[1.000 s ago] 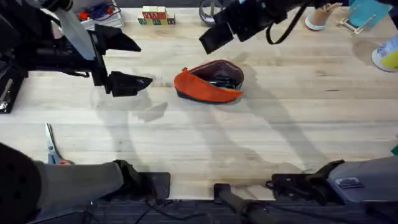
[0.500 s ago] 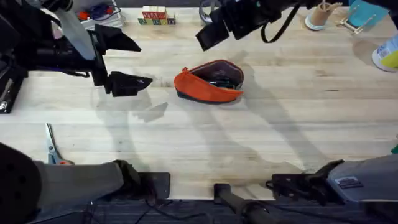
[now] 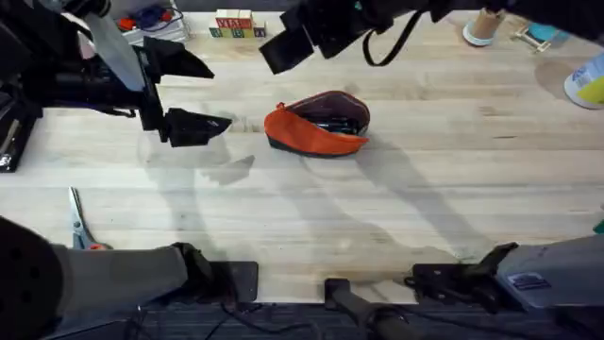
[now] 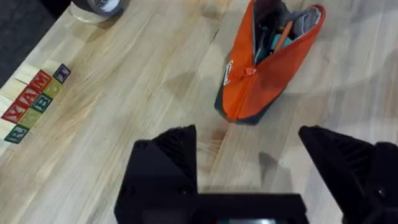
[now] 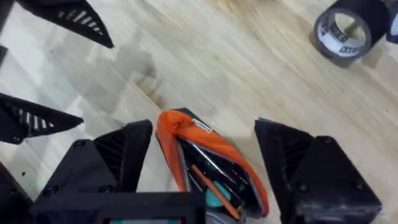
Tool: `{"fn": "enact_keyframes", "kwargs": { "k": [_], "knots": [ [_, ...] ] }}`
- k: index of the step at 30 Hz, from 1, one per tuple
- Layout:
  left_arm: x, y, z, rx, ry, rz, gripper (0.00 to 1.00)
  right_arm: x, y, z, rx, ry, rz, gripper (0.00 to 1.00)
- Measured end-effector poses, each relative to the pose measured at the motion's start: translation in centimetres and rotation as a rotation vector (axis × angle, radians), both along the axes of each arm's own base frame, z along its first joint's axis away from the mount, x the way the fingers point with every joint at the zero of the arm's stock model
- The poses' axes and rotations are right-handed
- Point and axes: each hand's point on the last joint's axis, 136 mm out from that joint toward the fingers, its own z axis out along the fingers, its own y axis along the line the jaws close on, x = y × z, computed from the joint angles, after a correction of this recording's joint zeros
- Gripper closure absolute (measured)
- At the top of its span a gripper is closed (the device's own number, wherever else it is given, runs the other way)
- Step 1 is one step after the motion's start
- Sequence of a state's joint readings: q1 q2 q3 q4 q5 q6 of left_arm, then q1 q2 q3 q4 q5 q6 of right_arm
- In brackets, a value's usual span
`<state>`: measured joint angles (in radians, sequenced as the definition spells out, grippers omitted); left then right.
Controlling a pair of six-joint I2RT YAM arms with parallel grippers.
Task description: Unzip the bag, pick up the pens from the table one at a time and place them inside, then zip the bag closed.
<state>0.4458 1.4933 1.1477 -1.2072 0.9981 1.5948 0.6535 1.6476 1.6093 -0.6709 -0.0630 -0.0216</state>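
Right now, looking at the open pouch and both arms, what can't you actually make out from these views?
- How many pens are inside the bag: overhead they are too small, and in both wrist views the pouch walls cover most of them.
- The zipper slider: too small to find overhead.
- The scissors: handles partly hidden by the left arm's base, overhead.
- The tape roll: cut off by the left wrist view's edge.

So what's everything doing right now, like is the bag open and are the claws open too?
bag: unzipped, mouth gaping, lying on the table
pens: inside the bag
left claw: open, holding nothing, beside the bag
right claw: open, holding nothing, above the bag
scissors: lying flat near the table's left front
tape roll: lying flat on the table
letter blocks: lined up in two rows
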Motion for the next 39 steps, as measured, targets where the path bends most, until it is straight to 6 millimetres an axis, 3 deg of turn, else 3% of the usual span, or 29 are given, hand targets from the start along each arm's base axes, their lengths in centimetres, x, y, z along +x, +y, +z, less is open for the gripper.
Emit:
{"fn": "enact_keyframes", "kwargs": {
  "k": [9,13,18,24,31,39],
  "knots": [
    [0.0,0.0,0.0,0.000,0.000,0.000,0.007,0.4,1.9,-3.1,-0.020,0.055,0.006,0.005],
    [0.0,0.0,0.0,0.000,0.000,0.000,0.007,1.0,2.6,-3.5,0.002,0.055,-0.013,0.006],
    [0.0,0.0,0.0,0.000,0.000,0.000,0.007,1.4,2.7,-3.7,0.009,0.056,-0.028,0.005],
    [0.0,0.0,0.0,0.000,0.000,0.000,0.007,1.7,3.0,-5.9,-0.044,0.070,-0.053,0.005],
    [0.0,0.0,0.0,0.000,0.000,0.000,0.007,0.9,3.5,-6.8,-0.115,0.069,-0.060,0.005],
    [0.0,0.0,0.0,0.000,0.000,0.000,0.007,0.8,3.6,-9.1,-0.208,0.164,-0.085,0.005]
  ]
}}
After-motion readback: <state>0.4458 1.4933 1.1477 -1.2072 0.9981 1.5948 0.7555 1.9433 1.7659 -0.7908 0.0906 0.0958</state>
